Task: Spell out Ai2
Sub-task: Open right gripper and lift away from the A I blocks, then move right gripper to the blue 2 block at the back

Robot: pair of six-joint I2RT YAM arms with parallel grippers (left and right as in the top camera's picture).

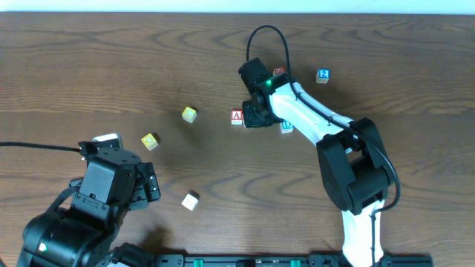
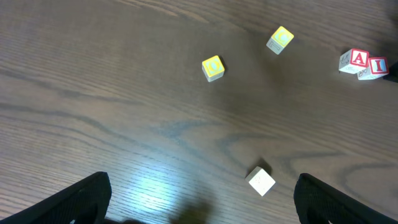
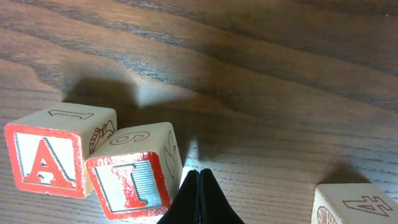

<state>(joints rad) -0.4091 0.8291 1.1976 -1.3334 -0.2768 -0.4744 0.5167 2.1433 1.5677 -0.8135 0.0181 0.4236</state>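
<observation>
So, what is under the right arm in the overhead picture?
The I cube, covered there; the wrist view shows it beside the A cube. A blue-framed cube peeks out, letter showing.

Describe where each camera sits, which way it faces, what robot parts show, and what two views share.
Overhead: above the table, facing down; left arm and right arm show.
Left wrist: on that arm, facing the table past its open left hand.
Right wrist: low over the table, behind its shut right hand.
Shared: both wrist views show the A cube beside the I cube.
</observation>
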